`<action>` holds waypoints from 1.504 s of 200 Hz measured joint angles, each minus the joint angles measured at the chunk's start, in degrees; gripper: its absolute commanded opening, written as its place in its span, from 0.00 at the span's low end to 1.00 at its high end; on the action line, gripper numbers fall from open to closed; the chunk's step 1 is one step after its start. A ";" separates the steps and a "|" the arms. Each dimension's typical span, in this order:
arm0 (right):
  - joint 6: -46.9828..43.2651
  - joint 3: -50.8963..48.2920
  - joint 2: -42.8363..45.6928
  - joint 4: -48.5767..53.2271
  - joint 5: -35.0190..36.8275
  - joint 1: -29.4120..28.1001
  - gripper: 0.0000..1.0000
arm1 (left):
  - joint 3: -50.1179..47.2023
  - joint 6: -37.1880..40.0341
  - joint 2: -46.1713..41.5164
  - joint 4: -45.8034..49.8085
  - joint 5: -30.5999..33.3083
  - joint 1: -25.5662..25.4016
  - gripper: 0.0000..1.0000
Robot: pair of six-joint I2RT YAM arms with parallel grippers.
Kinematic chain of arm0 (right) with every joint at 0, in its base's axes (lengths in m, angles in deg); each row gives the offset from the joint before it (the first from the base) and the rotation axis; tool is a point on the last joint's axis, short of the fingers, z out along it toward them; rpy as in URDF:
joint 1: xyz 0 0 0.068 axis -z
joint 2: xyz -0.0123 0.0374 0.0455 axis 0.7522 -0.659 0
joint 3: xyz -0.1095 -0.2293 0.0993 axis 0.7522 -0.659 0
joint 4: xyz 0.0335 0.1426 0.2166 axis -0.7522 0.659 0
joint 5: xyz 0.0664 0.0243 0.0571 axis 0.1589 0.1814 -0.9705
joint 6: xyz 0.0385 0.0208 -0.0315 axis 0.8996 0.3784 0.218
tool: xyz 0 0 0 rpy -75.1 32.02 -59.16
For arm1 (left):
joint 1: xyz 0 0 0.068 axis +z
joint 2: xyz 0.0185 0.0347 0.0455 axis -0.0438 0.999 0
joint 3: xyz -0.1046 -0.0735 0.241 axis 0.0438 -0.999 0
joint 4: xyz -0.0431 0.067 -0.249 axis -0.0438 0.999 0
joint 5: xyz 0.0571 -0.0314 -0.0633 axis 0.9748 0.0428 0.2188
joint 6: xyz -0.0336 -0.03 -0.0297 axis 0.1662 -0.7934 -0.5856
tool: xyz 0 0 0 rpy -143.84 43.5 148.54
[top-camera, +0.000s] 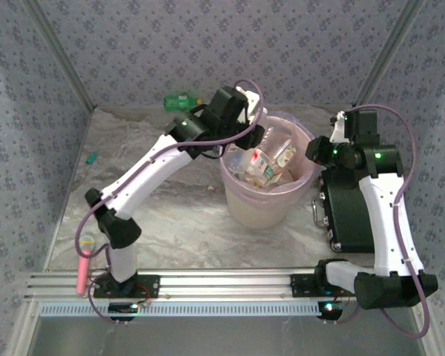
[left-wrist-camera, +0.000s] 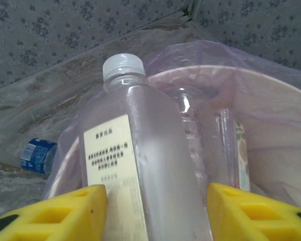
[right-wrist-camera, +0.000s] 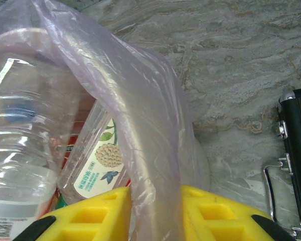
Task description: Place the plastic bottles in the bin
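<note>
Okay, the left gripper (left-wrist-camera: 155, 201) clamps a clear white-capped bottle (left-wrist-camera: 140, 150) between its yellow fingers (left-wrist-camera: 88, 201), with the cap pointing away from them, over the bin (left-wrist-camera: 231, 75). Just past the fingers, inside the bin, lie more clear bottles (left-wrist-camera: 210, 135). Left of the fingers, out on the table, is a blue-labelled bottle (left-wrist-camera: 37, 155). The right gripper (right-wrist-camera: 155, 201) is pinched closed on a fold of the pink bag (right-wrist-camera: 140, 100). Left of its fingers, inside the bag, sit a leaf-label bottle (right-wrist-camera: 98, 160) and a bigger clear one (right-wrist-camera: 20, 125). A black case (right-wrist-camera: 296, 150) is to their right. A green bottle (top-camera: 179, 100) lies apart, left of the left fingers.
</note>
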 measured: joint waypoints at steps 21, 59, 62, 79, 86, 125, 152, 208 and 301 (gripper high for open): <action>0.00 0.00 -0.02 0.00 0.02 -0.02 0.30 | 0.37 0.26 0.96 -0.17 -0.02 0.26 0.37; -0.02 0.00 -0.02 0.00 0.02 -0.02 0.30 | -6.64 -1.81 -3.32 -4.09 -0.48 0.37 0.29; -0.02 0.00 -0.04 0.00 0.04 -0.02 0.30 | -7.30 -1.97 -3.69 -4.44 -0.46 0.37 0.29; -0.04 0.00 -0.28 0.00 0.02 -0.02 0.30 | -10.97 -2.93 -6.19 -6.43 -0.50 0.37 0.27; -0.04 0.00 -0.46 0.00 0.02 -0.02 0.30 | -12.57 -3.41 -7.26 -7.21 -0.52 0.37 0.27; -0.02 0.00 -0.90 -0.37 -0.02 -0.15 0.30 | -14.82 -4.42 -9.03 -7.78 -1.73 1.11 0.29; -0.02 0.00 -0.90 -0.46 -0.02 -0.42 0.30 | -12.87 -4.13 -7.82 -6.64 -1.51 1.11 0.40; 0.02 0.00 -0.90 -0.90 -0.04 -1.18 0.30 | -12.37 -3.50 -7.89 -6.54 -2.99 1.99 0.83; 0.00 0.00 -0.90 -0.92 0.00 -1.66 0.30 | -31.30 -21.49 -21.70 -27.54 -10.64 24.70 0.99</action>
